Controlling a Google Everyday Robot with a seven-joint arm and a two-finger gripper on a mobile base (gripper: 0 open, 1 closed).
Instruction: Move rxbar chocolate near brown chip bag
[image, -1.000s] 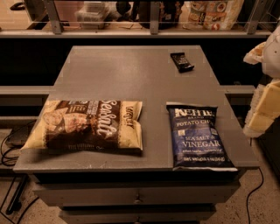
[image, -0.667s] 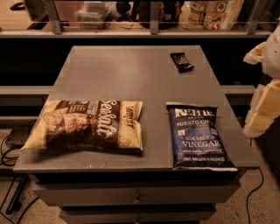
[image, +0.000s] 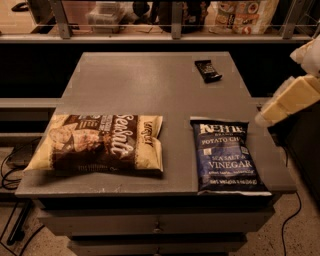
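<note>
The rxbar chocolate (image: 208, 70) is a small black bar lying flat near the table's far right corner. The brown chip bag (image: 101, 143) is large, tan and dark brown, and lies on its side at the front left of the table. My gripper (image: 287, 101) shows as pale cream parts at the right edge of the view. It hangs beside the table's right edge, to the right of the bar and nearer the front, touching nothing.
A blue Kettle salt and vinegar chip bag (image: 226, 156) lies at the front right of the grey table (image: 150, 90). A shelf with a rail and several packages (image: 245, 15) runs behind the table. Cables (image: 10, 175) lie on the floor at the left.
</note>
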